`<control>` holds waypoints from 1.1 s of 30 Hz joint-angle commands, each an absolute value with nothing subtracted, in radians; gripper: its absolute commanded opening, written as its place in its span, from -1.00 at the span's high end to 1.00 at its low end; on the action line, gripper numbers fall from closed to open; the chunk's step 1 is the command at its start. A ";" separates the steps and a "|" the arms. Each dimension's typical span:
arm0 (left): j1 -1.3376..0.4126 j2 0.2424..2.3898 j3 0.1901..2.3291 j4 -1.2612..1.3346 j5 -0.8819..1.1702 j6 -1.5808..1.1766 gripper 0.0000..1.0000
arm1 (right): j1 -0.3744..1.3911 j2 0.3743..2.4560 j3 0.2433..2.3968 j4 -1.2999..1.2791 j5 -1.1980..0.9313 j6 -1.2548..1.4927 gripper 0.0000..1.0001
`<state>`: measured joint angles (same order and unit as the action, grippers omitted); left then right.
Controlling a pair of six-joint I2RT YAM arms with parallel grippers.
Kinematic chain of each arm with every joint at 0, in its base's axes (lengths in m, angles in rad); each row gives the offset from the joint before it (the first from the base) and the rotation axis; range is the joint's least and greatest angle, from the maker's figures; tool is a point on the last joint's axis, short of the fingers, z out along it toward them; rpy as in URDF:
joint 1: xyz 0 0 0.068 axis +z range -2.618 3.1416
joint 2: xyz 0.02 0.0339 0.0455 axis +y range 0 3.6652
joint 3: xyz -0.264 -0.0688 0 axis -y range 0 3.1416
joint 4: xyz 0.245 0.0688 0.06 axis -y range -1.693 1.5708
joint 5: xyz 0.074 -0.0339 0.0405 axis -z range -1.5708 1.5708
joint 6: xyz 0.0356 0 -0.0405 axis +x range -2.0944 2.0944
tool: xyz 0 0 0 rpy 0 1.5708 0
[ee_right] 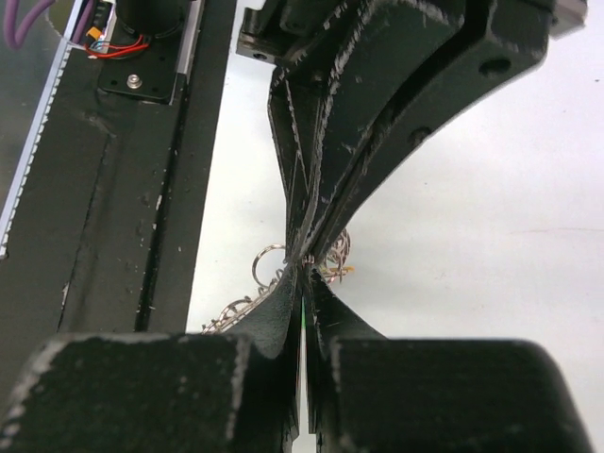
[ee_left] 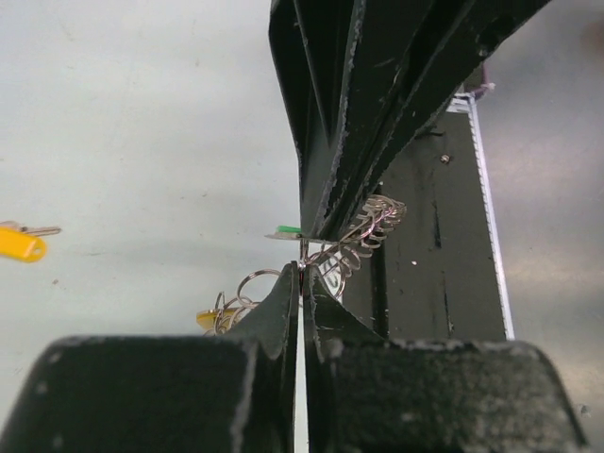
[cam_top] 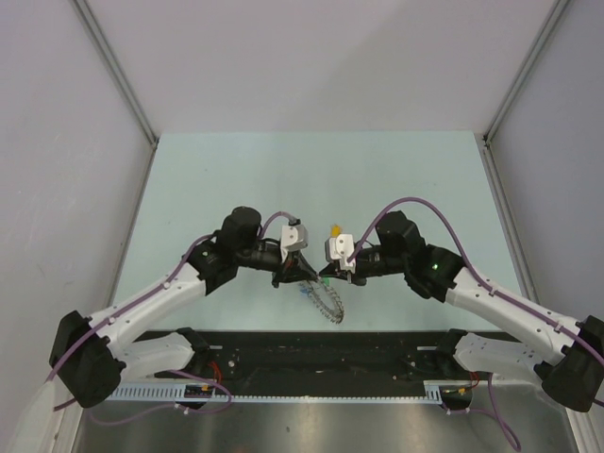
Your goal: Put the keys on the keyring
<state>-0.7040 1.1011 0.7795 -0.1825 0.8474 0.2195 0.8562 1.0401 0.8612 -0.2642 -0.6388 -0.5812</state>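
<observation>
Nearest the left wrist camera, the left gripper (ee_left: 302, 281) has its fingers pressed together on a strand of the keyring (ee_left: 370, 228), whose grey coil hangs just beyond the tips. Meeting it tip to tip, the right gripper (ee_left: 309, 241) is likewise closed. A green-headed key (ee_left: 283, 229) sticks out sideways at its tips, apparently pinched there. Lower on the ring, a yellow head (ee_left: 209, 318) sits among small loops; whether it is threaded I cannot tell. Further out, a yellow-headed key (ee_left: 21, 243) lies alone on the table (ee_left: 142, 113), well apart from both grippers. The step in hand looks like threading the green-headed key onto the held strand. Next, the key's eye must be worked along the wire while the right grip holds firm. The loose yellow-headed key then needs fetching.
</observation>
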 commanded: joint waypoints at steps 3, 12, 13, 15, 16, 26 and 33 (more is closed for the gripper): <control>-0.686 0.962 0.723 -0.023 0.704 0.083 0.99 | 0.847 1.014 0.917 -0.256 -0.621 -0.594 1.00; -0.681 0.870 0.615 0.173 0.580 -0.069 0.99 | 0.844 1.038 0.916 -0.227 -0.646 -0.589 1.00; -0.681 0.868 0.597 0.216 0.571 -0.084 1.00 | 0.844 1.043 0.916 -0.226 -0.649 -0.588 1.00; -0.681 0.865 0.578 0.264 0.563 -0.129 1.00 | 0.845 1.049 0.916 -0.221 -0.653 -0.586 1.00; -0.681 0.865 0.562 0.311 0.563 -0.144 1.00 | 0.845 1.051 0.916 -0.218 -0.655 -0.587 1.00; -0.683 0.844 0.503 0.486 0.537 -0.259 1.00 | 0.845 1.068 0.917 -0.203 -0.666 -0.583 1.00; -0.683 0.801 0.466 0.506 0.509 -0.279 1.00 | 0.836 1.078 0.917 -0.192 -0.661 -0.574 1.00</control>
